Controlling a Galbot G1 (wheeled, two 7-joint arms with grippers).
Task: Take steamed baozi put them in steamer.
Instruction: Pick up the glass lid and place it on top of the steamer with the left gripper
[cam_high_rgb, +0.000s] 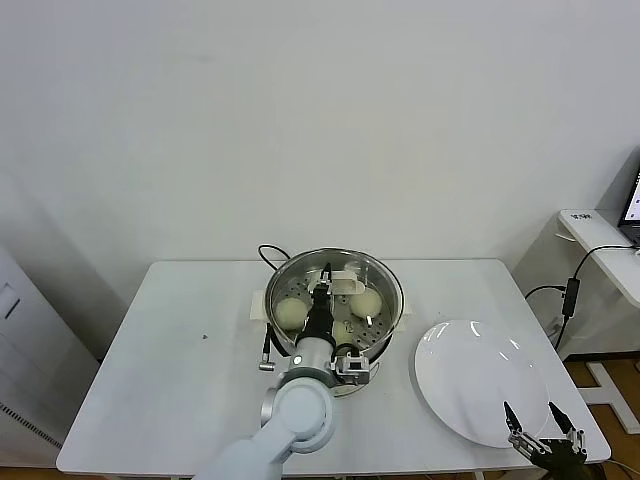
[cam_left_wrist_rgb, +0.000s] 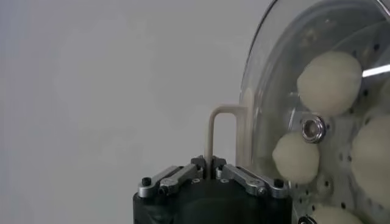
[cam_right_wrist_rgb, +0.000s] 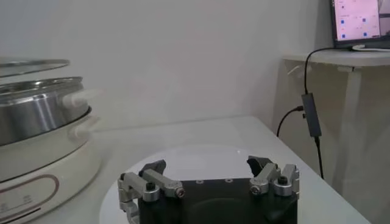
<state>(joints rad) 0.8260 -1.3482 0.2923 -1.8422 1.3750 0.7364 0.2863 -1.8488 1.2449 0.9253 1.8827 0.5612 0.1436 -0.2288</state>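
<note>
- Round glass lid (cam_left_wrist_rgb: 304, 79) is gripped by its cream loop handle (cam_left_wrist_rgb: 217, 131) in the left gripper (cam_high_rgb: 322, 288), fingers closed on it, above the round shiny stainless-steel steamer (cam_high_rgb: 385, 322).
- Smooth cream-white steamed baozi (cam_high_rgb: 290, 313) are seen inside the steamer, under the lid.
- Right gripper (cam_high_rgb: 539, 428) is held spread wide, nothing gripped, at the near edge of the flat white plate (cam_high_rgb: 470, 375).
</note>
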